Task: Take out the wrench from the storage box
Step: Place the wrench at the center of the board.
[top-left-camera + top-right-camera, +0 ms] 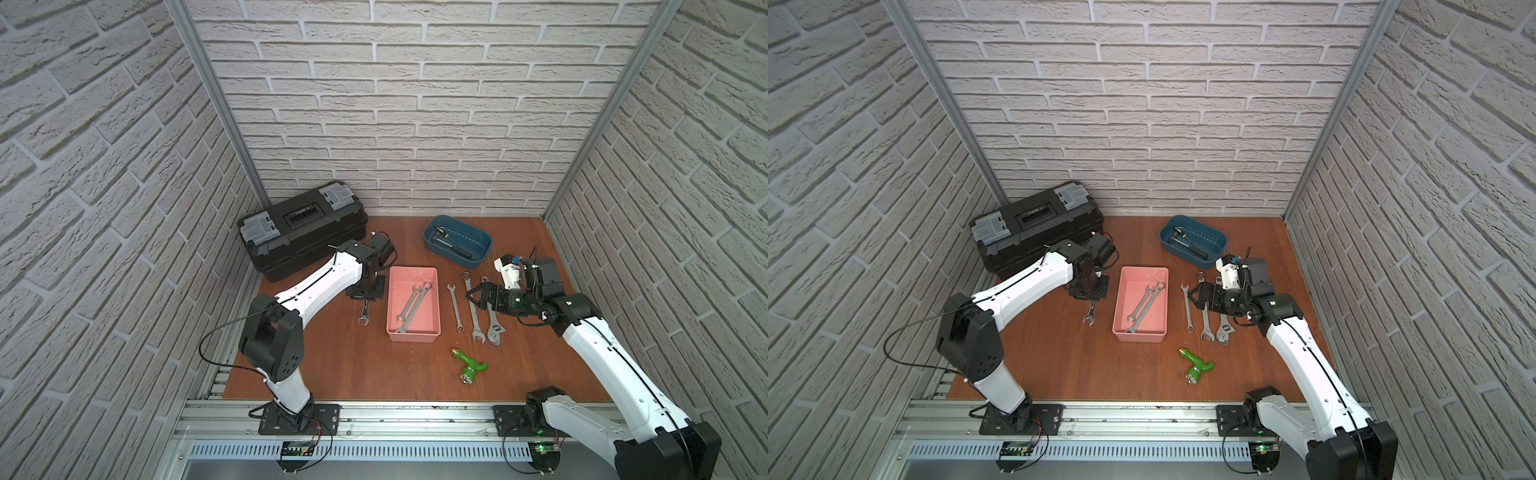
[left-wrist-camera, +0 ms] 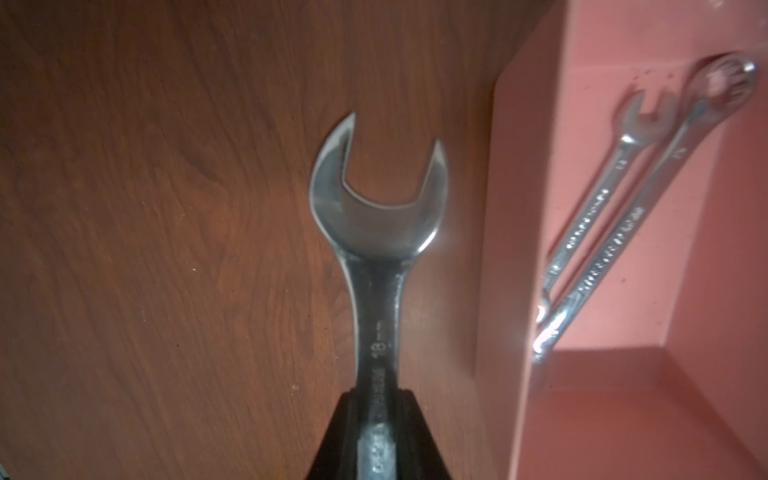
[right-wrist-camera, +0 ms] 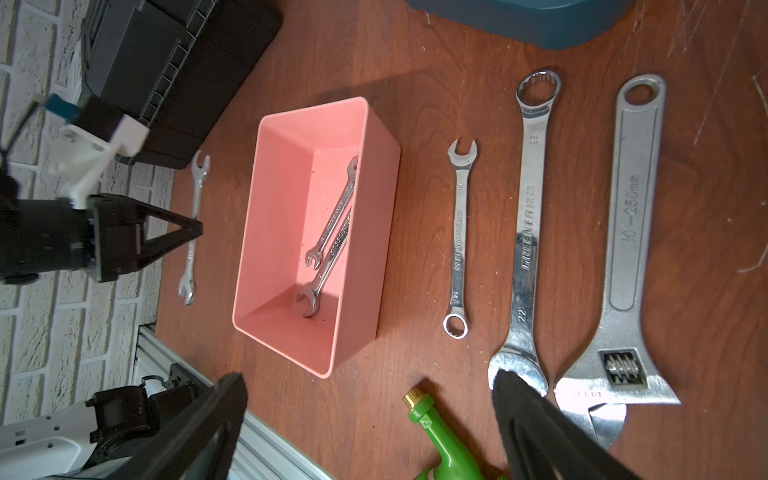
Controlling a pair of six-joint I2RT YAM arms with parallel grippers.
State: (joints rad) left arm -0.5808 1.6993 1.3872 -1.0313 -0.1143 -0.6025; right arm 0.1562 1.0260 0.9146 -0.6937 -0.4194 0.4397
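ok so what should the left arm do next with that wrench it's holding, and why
Probably set it down and open: the left gripper is shut on the wrench, already outside the storage box, well above bare table beside it. It isn't touching the wood yet.

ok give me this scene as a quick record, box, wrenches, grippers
box: pink, two wrenches inside
left gripper: shut on a wrench, outside the box
right gripper: open, empty, above the row
row: small wrench, large wrench, adjustable wrench, on the table beside the box
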